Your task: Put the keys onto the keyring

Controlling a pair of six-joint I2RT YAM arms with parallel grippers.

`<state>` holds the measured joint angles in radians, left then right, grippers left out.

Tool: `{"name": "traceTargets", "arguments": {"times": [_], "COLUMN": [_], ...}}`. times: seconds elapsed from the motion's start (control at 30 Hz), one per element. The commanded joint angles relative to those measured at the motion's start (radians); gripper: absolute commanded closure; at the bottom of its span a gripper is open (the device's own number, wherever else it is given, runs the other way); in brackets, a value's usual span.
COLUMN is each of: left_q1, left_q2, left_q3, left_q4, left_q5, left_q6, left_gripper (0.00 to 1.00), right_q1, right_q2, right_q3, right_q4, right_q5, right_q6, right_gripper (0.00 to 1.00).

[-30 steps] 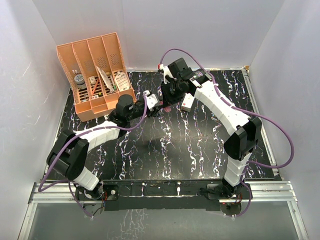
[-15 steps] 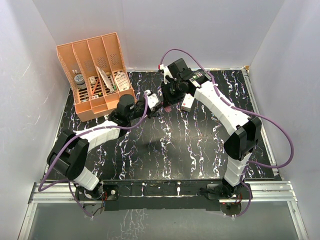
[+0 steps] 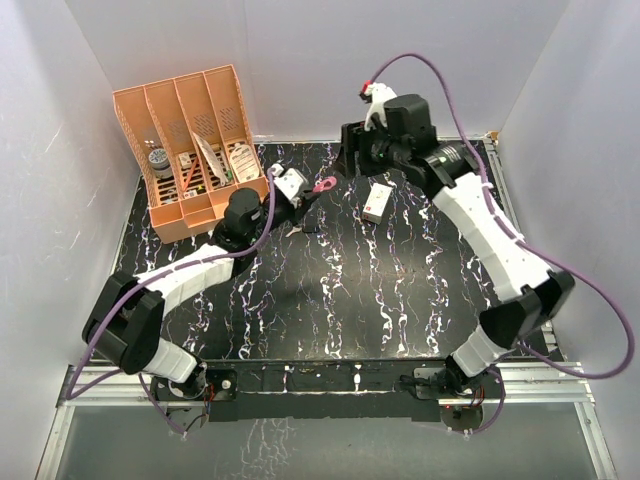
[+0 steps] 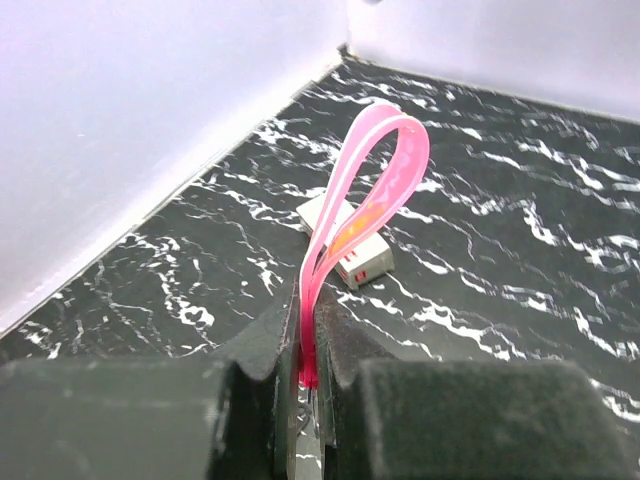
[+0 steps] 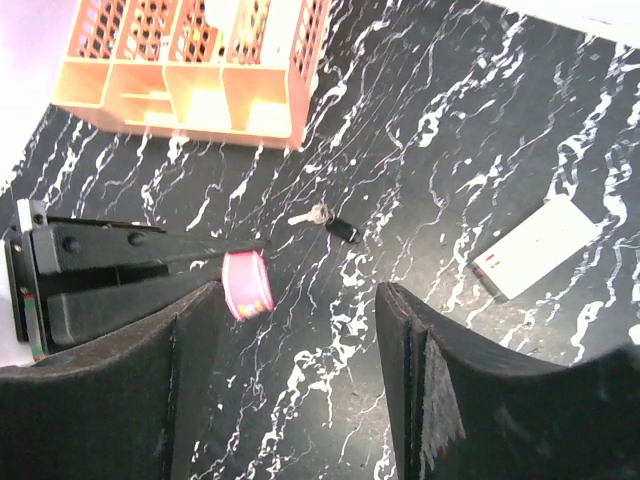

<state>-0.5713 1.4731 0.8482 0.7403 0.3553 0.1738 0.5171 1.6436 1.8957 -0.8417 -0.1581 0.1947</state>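
The keyring [image 4: 365,190] is a magenta-pink strap loop standing up out of my left gripper [image 4: 308,330], which is shut on its lower end. The ring end is hidden between the jaws. From above, that gripper [image 3: 303,192] sits behind the table's middle with the strap [image 3: 323,184] sticking out to the right. My right gripper [image 5: 300,340] is open and empty, raised above the strap [image 5: 247,285] and apart from it. It hangs near the back wall [image 3: 350,160]. The keys [image 5: 312,214], a small silvery piece with a black tab, lie on the black table below.
A small white box [image 3: 378,202] lies on the marbled black table [image 3: 400,290] right of the strap, also seen from both wrists [image 4: 350,255] [image 5: 535,248]. An orange desk organiser [image 3: 195,140] with several small items stands at the back left. White walls close in the table.
My right gripper has opened, let go of the pink strap and swung up and back to the right. My left gripper has shut on the strap and carried it slightly back.
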Motion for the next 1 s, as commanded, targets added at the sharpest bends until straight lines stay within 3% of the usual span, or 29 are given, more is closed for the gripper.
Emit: {"name": "traceTargets", "arguments": {"times": [0.0, 0.23, 0.4, 0.73, 0.97], "left_q1": [-0.003, -0.003, -0.003, -0.004, -0.004], "left_q2": [-0.087, -0.16, -0.185, -0.199, -0.197], "left_q3": [-0.032, -0.105, -0.105, -0.053, -0.015], "left_q4": [0.099, 0.264, 0.291, 0.189, 0.093], "left_q5": [-0.158, -0.337, -0.443, -0.513, -0.481], "left_q6": [-0.125, -0.288, -0.383, -0.504, -0.53], "left_gripper": [1.0, 1.0, 1.0, 1.0, 1.0], "right_q1": [-0.018, -0.028, -0.028, -0.028, -0.025], "right_q2": [-0.135, -0.283, -0.312, -0.233, -0.188], "right_q3": [-0.134, -0.469, -0.595, -0.543, -0.478], "right_q4": [0.233, 0.508, 0.68, 0.765, 0.763], "right_q5": [0.04, 0.003, -0.035, -0.097, -0.139], "right_q6": [0.03, 0.085, 0.159, 0.223, 0.235], "right_gripper": [0.39, 0.37, 0.38, 0.38, 0.38]}}
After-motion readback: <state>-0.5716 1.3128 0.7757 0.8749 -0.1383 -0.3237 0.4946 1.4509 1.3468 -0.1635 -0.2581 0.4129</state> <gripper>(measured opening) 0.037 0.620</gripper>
